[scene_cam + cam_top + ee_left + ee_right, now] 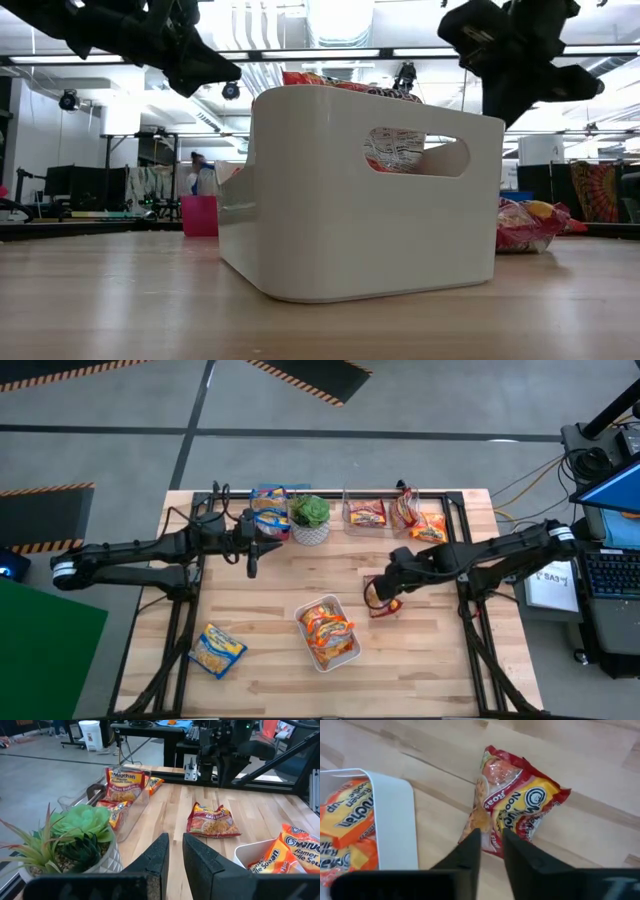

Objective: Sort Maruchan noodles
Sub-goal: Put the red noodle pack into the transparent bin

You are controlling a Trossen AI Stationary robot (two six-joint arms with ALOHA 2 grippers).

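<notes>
Noodles sorting, high view: my right gripper (380, 600) hangs over a red packet (388, 606) on the bench (260, 680), beside the white bin (327, 632) of orange packets. My left gripper (252, 565) waits near the potted plant (310, 518), its jaws nearly together on nothing.

Low view: the bin stands mid-frame.

Right wrist view: my jaws stand narrow over the packet's edge, gripping nothing I can see; I should widen, centre, then pinch. It reads "Roast"; the bin's packets read "Maruchan".

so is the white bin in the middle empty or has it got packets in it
Not empty. The white bin holds several orange-edged noodle packets; in the low view packets rise past its rim and show through the handle cutout.
</notes>
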